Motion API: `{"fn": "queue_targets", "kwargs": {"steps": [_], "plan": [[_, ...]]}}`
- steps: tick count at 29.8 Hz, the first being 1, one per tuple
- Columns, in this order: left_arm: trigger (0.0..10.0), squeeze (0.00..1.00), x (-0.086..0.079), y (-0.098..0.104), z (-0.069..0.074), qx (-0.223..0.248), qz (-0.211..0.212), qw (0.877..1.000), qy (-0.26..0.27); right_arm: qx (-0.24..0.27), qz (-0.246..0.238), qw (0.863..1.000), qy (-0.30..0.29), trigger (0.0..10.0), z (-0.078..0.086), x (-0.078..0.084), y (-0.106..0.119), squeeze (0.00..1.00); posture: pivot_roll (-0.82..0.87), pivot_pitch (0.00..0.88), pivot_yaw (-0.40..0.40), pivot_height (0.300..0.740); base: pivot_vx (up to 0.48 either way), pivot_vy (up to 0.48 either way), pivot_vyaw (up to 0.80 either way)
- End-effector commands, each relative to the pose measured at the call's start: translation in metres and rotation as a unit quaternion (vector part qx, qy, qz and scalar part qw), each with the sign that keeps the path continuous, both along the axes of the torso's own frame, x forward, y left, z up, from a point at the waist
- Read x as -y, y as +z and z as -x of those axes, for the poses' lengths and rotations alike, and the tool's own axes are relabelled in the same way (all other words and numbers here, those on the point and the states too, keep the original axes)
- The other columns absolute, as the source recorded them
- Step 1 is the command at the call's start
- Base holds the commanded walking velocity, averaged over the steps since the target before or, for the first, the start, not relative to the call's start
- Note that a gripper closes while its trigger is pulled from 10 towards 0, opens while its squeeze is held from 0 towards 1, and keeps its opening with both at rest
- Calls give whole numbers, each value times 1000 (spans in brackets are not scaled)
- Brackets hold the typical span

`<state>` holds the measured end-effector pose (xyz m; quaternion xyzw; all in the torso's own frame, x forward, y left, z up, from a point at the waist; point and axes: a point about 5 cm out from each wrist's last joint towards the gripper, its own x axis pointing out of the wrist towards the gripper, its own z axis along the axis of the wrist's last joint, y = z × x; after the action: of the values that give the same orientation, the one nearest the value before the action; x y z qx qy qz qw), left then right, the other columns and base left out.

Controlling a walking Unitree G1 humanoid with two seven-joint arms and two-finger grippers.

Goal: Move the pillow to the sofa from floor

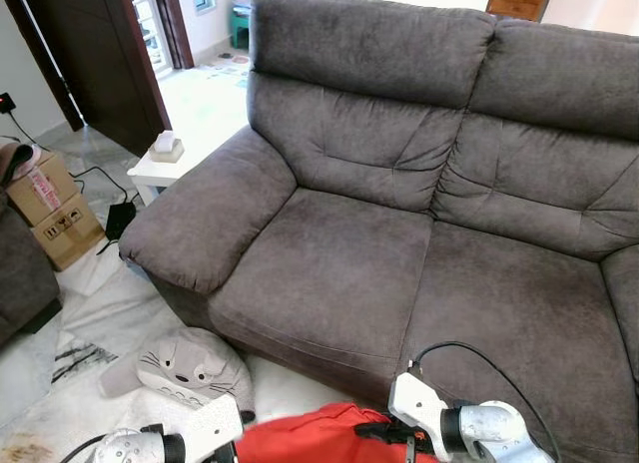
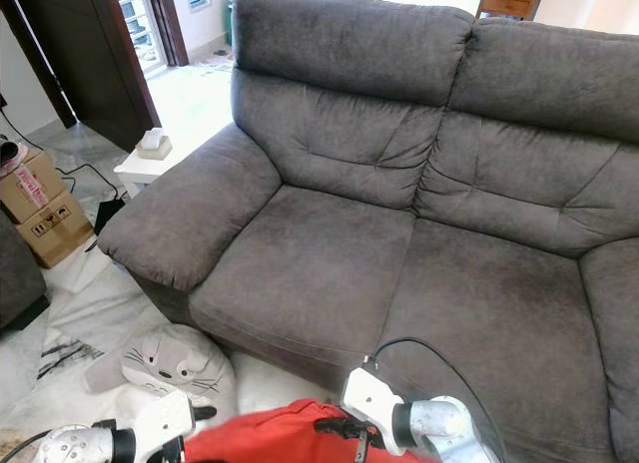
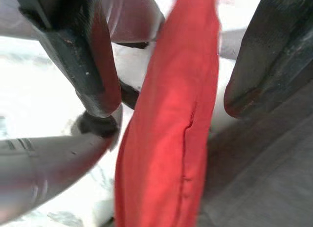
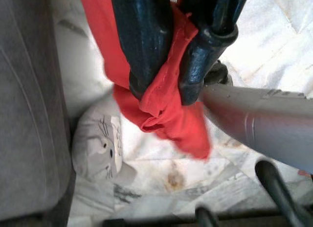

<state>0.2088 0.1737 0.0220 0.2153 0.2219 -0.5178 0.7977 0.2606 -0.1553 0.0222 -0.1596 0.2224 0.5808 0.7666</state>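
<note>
A red pillow (image 1: 310, 438) hangs low in front of the grey sofa (image 1: 329, 273), just off its seat's front edge. My right gripper (image 4: 166, 92) is shut on a bunched fold of the pillow's red fabric (image 4: 164, 117); it also appears at the pillow's right end (image 2: 334, 428). My left gripper (image 3: 171, 107) is open, with its two black fingers (image 3: 93, 75) astride the pillow's seamed edge (image 3: 171, 139), a gap on each side. The left wrist (image 1: 200, 428) sits at the pillow's left end.
A grey cat-faced plush cushion (image 1: 190, 368) lies on the marble floor by the sofa's left front corner. Beyond the armrest stand a white side table (image 1: 160, 169) with a tissue box, cardboard boxes (image 1: 55, 209), a floor cable and a dark door (image 1: 95, 54).
</note>
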Motion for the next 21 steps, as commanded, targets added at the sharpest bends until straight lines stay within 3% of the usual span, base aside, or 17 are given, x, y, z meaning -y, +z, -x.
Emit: {"fn": "queue_targets", "kwargs": {"steps": [1, 14, 21], "plan": [[10000, 0, 1, -3, 0, 0, -14, 1000, -19, 43, -40, 998, 11, 10000, -11, -9, 21, 0, 117, 101, 3, 740, 0, 0, 0], [10000, 0, 0, -22, -6, 22, -37, 999, 11, 61, -77, 994, 49, 10000, -7, -21, 52, 0, 104, 104, 2, 740, 0, 0, 0], [10000, 0, -13, -27, -10, 35, -58, 997, 22, 45, -87, 992, 81, 10000, 5, -22, 62, 0, 94, 108, -2, 740, 0, 0, 0]]}}
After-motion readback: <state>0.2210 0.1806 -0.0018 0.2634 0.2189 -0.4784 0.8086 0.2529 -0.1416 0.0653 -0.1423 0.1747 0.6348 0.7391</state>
